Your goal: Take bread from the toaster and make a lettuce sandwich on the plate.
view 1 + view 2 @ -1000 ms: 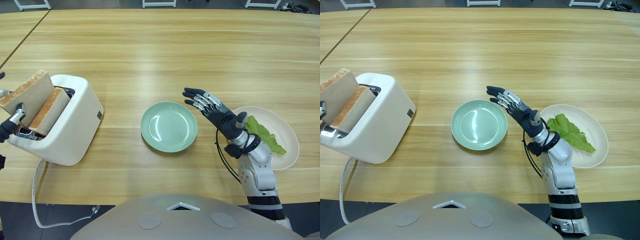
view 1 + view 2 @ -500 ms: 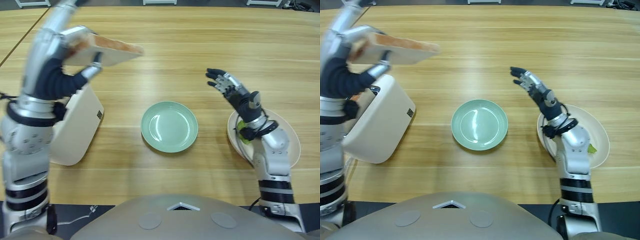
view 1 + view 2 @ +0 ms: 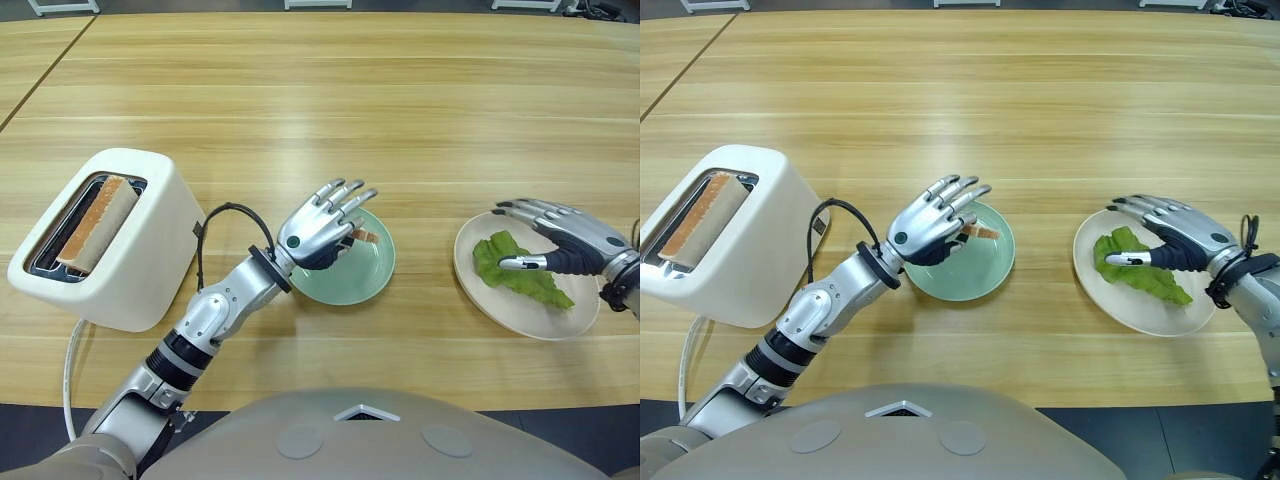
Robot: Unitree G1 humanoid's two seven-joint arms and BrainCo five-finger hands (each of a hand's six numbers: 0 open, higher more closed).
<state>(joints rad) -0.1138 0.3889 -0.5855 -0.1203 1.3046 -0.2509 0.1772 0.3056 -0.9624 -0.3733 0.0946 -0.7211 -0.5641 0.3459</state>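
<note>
Two slices in play. One bread slice (image 3: pixel 366 236) is still held in the left hand, just over the green plate (image 3: pixel 372 277) at table centre. It's mostly hidden under the left hand (image 3: pixel 320 225), with just a crusty corner poking out at the hand's 3 o'clock. The other slice (image 3: pixel 98 222) sits in the toaster (image 3: pixel 150 240), over at the green plate's 9 o'clock.

The left hand is splayed wide and flat over the slice, not curled round it. I read that as still holding it, though I can't see the thumb side underneath.

At the green plate's 3 o'clock is the cream plate (image 3: pixel 520 322) with the lettuce leaf (image 3: pixel 525 280). The right hand (image 3: pixel 565 235) hovers over it, spread open and arched above the leaf, thumb tip touching it or very nearly. That hand grips nothing yet.

My take on doing this bit right:
- Set the slice down and lift the left hand straight up so the slice doesn't drag off centre, then swing it off toward 9 o'clock before the lettuce comes across.
- Pinch the leaf low at one edge. It looks floppy and will probably fold or slip if it's grabbed from the top.
- Lay it flat on the slice, not draped over the rim.
</note>
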